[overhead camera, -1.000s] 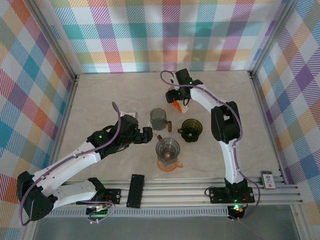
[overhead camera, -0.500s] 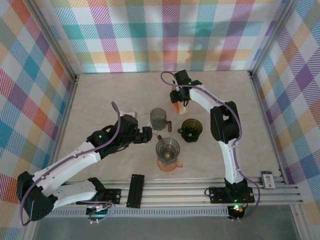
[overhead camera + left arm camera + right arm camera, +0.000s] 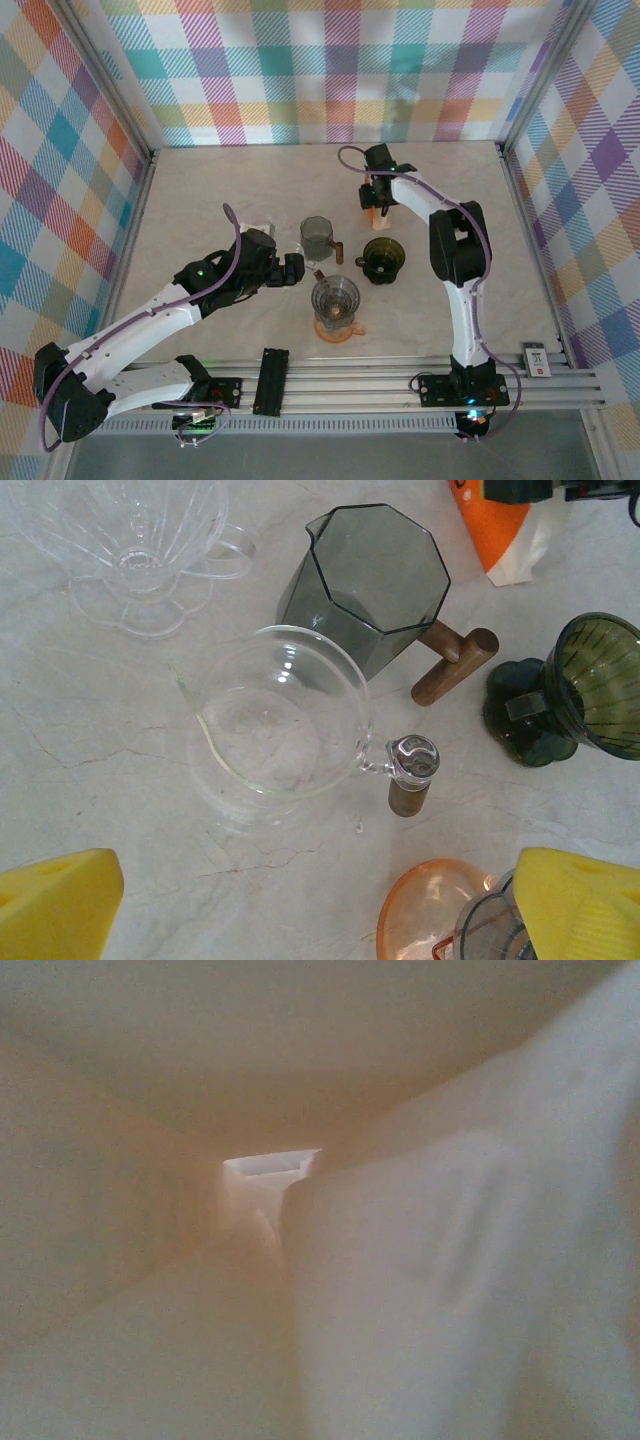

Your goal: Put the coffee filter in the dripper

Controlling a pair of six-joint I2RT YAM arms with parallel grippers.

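Marble table [image 3: 220,180] bears glass carafe [image 3: 270,725], grey pitcher [image 3: 370,580], green dripper [image 3: 600,680].

The walls [image 3: 300,70] wear a pastel plaid of teal, pink, orange, purple and yellow; the table [image 3: 220,190] is beige marble with thin dark veins. The dripper [image 3: 590,685] is dark green, the octagonal pitcher [image 3: 370,580] smoky grey with a brown wooden handle [image 3: 455,665], the pouch [image 3: 505,540] orange and white. The left gripper [image 3: 320,915] has yellow fingers [image 3: 60,910].

Three drippers: clear glass dripper [image 3: 140,550], dark green dripper [image 3: 596,685], orange dripper [image 3: 415,922]; two jugs: smoky octagonal jug [image 3: 375,580], clear glass jug [image 3: 270,725]; one orange-white pouch [image 3: 500,545].
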